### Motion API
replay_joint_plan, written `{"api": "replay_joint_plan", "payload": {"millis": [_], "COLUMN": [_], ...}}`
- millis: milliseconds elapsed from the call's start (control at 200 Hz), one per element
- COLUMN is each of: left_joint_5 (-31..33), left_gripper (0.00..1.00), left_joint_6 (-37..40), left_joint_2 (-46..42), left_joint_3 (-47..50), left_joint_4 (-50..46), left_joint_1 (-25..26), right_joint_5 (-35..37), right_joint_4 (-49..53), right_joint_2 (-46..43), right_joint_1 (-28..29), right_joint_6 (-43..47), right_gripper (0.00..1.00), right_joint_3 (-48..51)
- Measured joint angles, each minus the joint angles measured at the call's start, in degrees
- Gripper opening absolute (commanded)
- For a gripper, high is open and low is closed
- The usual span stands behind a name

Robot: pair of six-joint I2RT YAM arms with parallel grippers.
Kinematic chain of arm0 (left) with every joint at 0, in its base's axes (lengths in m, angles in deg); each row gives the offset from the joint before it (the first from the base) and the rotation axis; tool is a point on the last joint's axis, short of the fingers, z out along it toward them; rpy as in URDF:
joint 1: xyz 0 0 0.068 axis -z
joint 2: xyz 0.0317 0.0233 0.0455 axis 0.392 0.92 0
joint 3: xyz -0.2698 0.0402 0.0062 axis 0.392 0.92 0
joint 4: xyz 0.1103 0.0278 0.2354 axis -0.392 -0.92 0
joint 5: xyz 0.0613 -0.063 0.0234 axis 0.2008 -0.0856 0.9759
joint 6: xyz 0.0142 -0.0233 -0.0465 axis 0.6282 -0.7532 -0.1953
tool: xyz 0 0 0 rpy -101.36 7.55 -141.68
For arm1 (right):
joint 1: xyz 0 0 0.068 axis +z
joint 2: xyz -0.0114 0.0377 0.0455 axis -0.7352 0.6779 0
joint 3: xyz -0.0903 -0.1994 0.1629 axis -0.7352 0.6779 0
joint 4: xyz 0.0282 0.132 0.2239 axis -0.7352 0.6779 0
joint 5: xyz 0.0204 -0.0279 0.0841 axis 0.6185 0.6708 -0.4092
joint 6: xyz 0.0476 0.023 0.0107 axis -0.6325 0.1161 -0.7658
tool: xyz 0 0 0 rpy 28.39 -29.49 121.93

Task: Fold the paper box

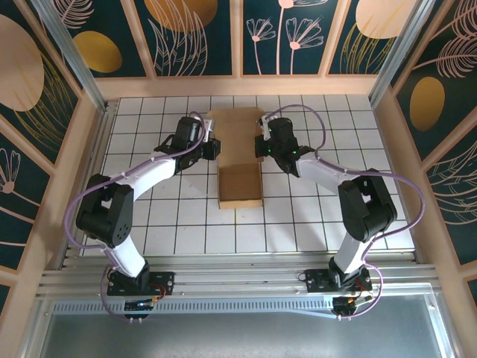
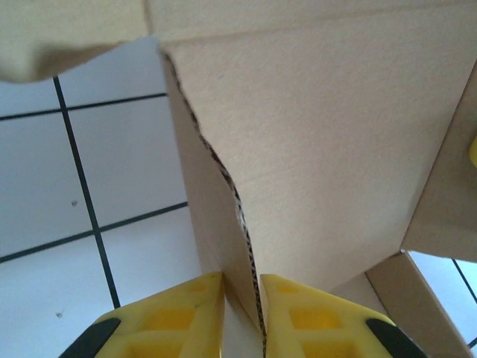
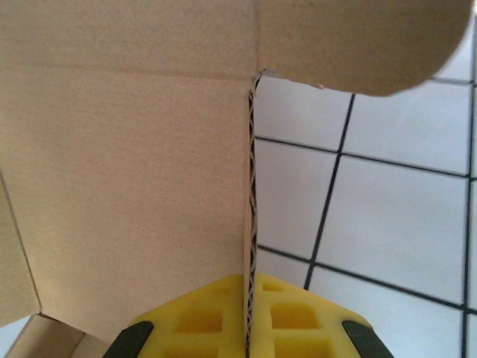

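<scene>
- Top external view: on the white tiled table (image 1: 149,216), the left gripper (image 1: 215,148) meets the left edge of the plain brown kraft cardboard paper box (image 1: 240,186).
- That paper box lies mid-table between the two arms, a long, partly folded sheet running near to far.
- Opposite, the right gripper (image 1: 259,145) meets the box's right edge.
- Left wrist view: the left gripper (image 2: 242,287) has its yellow fingers (image 2: 171,321) partly open around a raised side wall of the paper box (image 2: 328,134), with the corrugated edge between them.
- Right wrist view: the right gripper (image 3: 250,291) is pinched tight on the other upright wall of the paper box (image 3: 127,164).
</scene>
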Motion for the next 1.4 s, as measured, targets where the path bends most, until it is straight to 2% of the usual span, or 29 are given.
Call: {"api": "replay_joint_plan", "payload": {"millis": [120, 315, 455, 681, 921, 1111, 1306, 1396], "left_joint_5": [0.63, 0.02, 0.5, 6.25, 8.61, 8.33, 8.74, 9.84], "left_gripper": [0.2, 0.23, 0.21, 0.13, 0.14, 0.13, 0.12, 0.11], "left_joint_6": [1.44, 4.9, 5.29, 3.8, 3.74, 3.8, 5.9, 7.56], "left_joint_2": [-2.62, -8.79, -9.03, -9.03, -11.3, -13.55, -15.67, -16.7], "left_joint_3": [6.01, 21.79, 23.21, 24.24, 29.27, 35.32, 40.98, 42.49], "left_joint_4": [7.5, 23.5, 27.23, 29.53, 34.38, 41.4, 47.36, 48.57], "left_joint_1": [0.39, 1.18, 2.36, 4.83, 4.83, 6.1, 7.72, 7.76], "right_joint_5": [4.66, 12.46, 18.58, 28.46, 30.45, 29.55, 25.27, 23.08], "right_joint_4": [-6.25, -15.26, -21.44, -28.37, -32.13, -31.56, -22.34, -17.53], "right_joint_2": [-0.83, -1.99, -3.72, -3.89, -4.68, -6.45, -10.6, -17.75], "right_joint_1": [0.98, 5.38, 9.35, 13.11, 16.11, 17.38, 17.81, 17.86], "right_joint_6": [2.89, 6.1, 7.08, 6.58, 3.58, 2.05, 1.46, 1.38], "right_gripper": [0.0, 0.0, 0.0, 0.0, 0.07, 0.26, 0.71, 0.84], "right_joint_3": [3.69, 9.68, 14.84, 19.32, 22.25, 25.29, 25.77, 25.75]}}
